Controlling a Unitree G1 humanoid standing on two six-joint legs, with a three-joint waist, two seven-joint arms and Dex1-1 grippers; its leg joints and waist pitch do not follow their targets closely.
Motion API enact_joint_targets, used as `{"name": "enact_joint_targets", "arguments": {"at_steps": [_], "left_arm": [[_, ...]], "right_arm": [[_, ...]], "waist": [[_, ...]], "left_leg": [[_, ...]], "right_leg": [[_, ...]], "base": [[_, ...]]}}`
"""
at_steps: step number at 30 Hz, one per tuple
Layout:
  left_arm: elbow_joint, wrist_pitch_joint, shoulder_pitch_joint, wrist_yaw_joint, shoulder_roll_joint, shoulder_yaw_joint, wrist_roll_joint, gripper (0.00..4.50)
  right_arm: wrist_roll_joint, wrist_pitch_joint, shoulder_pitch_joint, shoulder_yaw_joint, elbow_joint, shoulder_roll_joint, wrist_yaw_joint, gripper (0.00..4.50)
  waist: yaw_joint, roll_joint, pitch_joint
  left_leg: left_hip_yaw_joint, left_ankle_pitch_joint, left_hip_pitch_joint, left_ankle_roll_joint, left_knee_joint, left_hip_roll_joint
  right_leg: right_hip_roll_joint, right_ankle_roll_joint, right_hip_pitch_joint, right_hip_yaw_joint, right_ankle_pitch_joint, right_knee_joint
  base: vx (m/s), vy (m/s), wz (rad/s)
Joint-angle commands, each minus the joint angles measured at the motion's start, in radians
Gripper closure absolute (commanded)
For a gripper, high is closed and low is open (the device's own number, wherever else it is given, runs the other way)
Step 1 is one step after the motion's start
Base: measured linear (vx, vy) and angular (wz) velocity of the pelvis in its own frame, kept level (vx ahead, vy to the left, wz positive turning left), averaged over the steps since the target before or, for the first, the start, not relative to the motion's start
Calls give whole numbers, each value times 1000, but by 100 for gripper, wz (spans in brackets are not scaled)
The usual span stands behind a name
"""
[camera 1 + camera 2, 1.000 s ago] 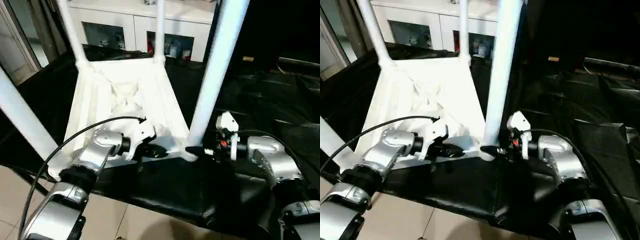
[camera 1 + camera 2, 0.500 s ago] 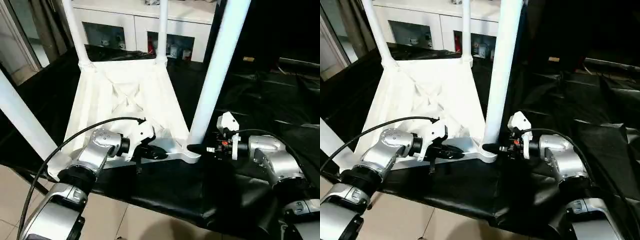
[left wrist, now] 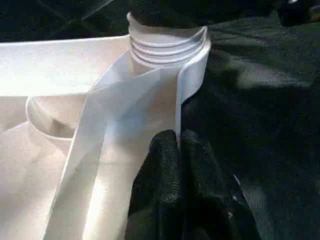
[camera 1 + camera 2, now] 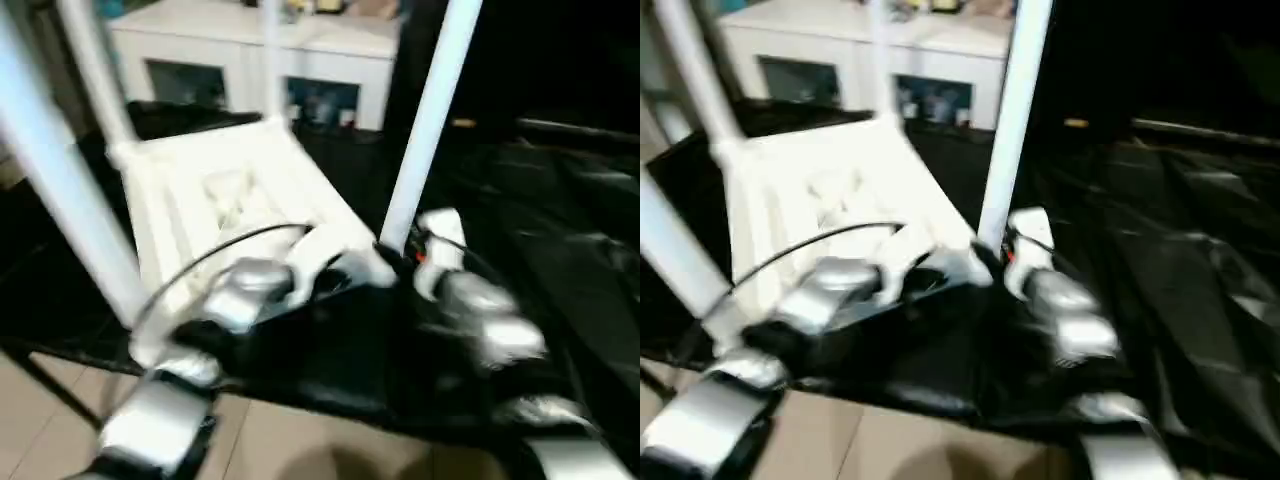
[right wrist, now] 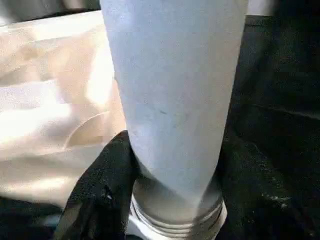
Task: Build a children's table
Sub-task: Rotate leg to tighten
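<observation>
1. The children's table lies upside down: the white tabletop [image 4: 235,190] rests ribbed underside up on a surface draped in black cloth [image 4: 560,230], with white legs standing up from its corner sockets.
2. Near-right leg [image 4: 428,120] rises from the corner socket closest to the right arm; the right wrist view shows its base seated in the ringed socket [image 5: 175,220].
3. Near-left leg [image 4: 60,170] stands at the robot's left. Two further legs, [image 4: 90,70] and [image 4: 268,55], rise from the far corners.
4. Left end effector [image 3: 179,150]: fingers pressed together, pinching the thin upright rim of the tabletop [image 3: 177,107] just beside a ringed corner socket [image 3: 167,42].
5. Right end effector [image 5: 170,165]: jaws about half spread and closed around the foot of the near-right leg; one black finger [image 5: 107,185] lies against the leg's side just above the socket.
6. White glass-doored cabinet [image 4: 250,60] stands beyond the far edge of the tabletop.
7. Light tiled floor [image 4: 50,440] shows below the near edge of the cloth.
</observation>
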Motion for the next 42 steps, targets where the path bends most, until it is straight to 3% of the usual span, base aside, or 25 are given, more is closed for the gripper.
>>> {"name": "enact_joint_targets", "arguments": {"at_steps": [1, 3, 4, 5, 6, 7, 9, 11, 15, 16, 17, 18, 19, 21, 23, 24, 27, 30, 34, 42], "left_arm": [[14, -2, -14, 13, -8, -12, 16, 450], [16, -7, -14, 3, -7, -13, 17, 450], [14, -23, -9, -32, 6, -14, 14, 450], [13, -29, -6, -50, 12, -14, 11, 450], [11, -29, -4, -61, 16, -14, 9, 450], [16, -39, -4, -69, 20, -14, 9, 450], [10, -49, 4, -108, 36, -13, 0, 450], [-11, -76, 20, -172, 65, -17, -9, 450], [-26, -70, 30, -208, 87, -17, -15, 450], [-51, -88, 46, -277, 113, -18, -29, 450], [-86, -125, 67, -370, 138, -21, -53, 450], [-86, -125, 67, -370, 138, -21, -53, 450], [-108, -120, 77, -410, 147, -22, -68, 450], [-147, -111, 96, -467, 168, -26, -88, 450], [-174, -112, 111, -500, 187, -32, -93, 450], [-189, -110, 120, -520, 195, -34, -99, 450], [-229, -94, 143, -561, 212, -38, -115, 450], [-237, -93, 149, -572, 219, -36, -119, 450], [-247, -85, 154, -578, 227, -32, -121, 450], [-260, -73, 161, -580, 240, -29, -122, 450]], "right_arm": [[-23, -4, 23, 32, 45, 19, 13, 246], [-29, -21, 25, 41, 39, 19, 31, 246], [-8, -39, 27, 43, 17, 13, 108, 191], [5, -40, 27, 41, 6, 7, 141, 191], [12, -37, 27, 41, -2, 1, 167, 191], [17, -36, 24, 42, -7, -6, 191, 176], [26, -25, 22, 57, -24, -42, 280, 153], [27, -21, 26, 94, -51, -108, 408, 139], [31, -27, 27, 99, -60, -147, 483, 130], [38, -32, 29, 102, -70, -189, 569, 130], [47, -29, 33, 109, -85, -228, 653, 130], [47, -29, 33, 109, -85, -228, 653, 130], [51, -26, 36, 112, -91, -241, 680, 130], [59, -18, 40, 127, -104, -270, 744, 130], [64, -8, 47, 144, -118, -294, 806, 130], [65, 0, 52, 152, -128, -304, 836, 130], [65, 3, 60, 168, -140, -314, 880, 130], [55, 1, 70, 189, -151, -319, 910, 130], [42, -9, 75, 209, -151, -327, 931, 156], [27, -23, 75, 220, -139, -346, 954, 205]], "waist": [[-16, 22, -47], [-21, 25, -49], [-20, 19, -47], [-16, 14, -48], [-15, 13, -48], [-9, 11, -52], [-3, 8, -56], [11, -1, -60], [22, -8, -62], [29, -11, -66], [37, -10, -69], [39, -7, -68], [45, -5, -70], [55, -5, -73], [65, -1, -75], [71, 1, -76], [74, 0, -76], [76, -1, -72], [78, -5, -70], [79, -6, -74]], "left_leg": [[-26, -585, 27, -4, -80, 19], [-35, -630, 25, -3, -92, 28], [-30, -630, 30, -1, -90, 24], [-25, -604, 34, 5, -83, 17], [-24, -580, 29, 9, -82, 16], [-22, -499, 12, 21, -85, 18], [-16, -459, 11, 28, -84, 18], [-3, -353, -2, 59, -77, 16], [11, -303, 6, 72, -65, 14], [11, -270, 0, 76, -61, 14], [11, -222, -14, 92, -59, 15], [12, -207, -18, 98, -60, 18], [14, -195, -10, 97, -55, 23], [15, -171, -13, 96, -52, 23], [17, -145, -7, 103, -51, 25], [18, -135, -3, 106, -50, 28], [16, -141, -4, 102, -52, 30], [18, -176, 1, 87, -54, 28], [17, -192, -1, 68, -56, 27], [17, -149, -5, 80, -51, 24]], "right_leg": [[-44, -45, 31, -12, -591, -106], [-50, -65, 43, -14, -507, -95], [-54, -83, 35, -9, -496, -98], [-60, -98, 28, -3, -512, -101], [-63, -105, 31, 1, -512, -99], [-68, -132, 39, 14, -466, -87], [-66, -153, 39, 20, -426, -79], [-63, -194, 43, 34, -327, -59], [-61, -214, 30, 46, -353, -50], [-62, -219, 36, 49, -332, -43], [-58, -222, 45, 48, -286, -32], [-56, -221, 42, 47, -274, -30], [-57, -233, 34, 50, -245, -26], [-54, -258, 38, 51, -177, -12], [-53, -270, 35, 52, -135, -7], [-49, -293, 34, 54, -73, 3], [-49, -293, 35, 51, -67, 6], [-48, -285, 31, 54, -116, -1], [-53, -253, 34, 57, -191, -8], [-50, -253, 35, 56, -151, -1]], "base": [[0, 0, 0], [0, 0, 0], [0, 0, 0], [0, 0, 0], [0, 0, 0], [0, 0, 0], [0, 0, 0], [0, 0, 0], [9, -15, 2], [37, -57, 1], [37, -57, 1], [0, 0, 0], [0, 0, 0], [0, 0, 0], [0, 0, 0], [0, 0, 0], [0, 0, 0], [0, 0, 0], [0, 0, 0], [0, 0, 0]]}}
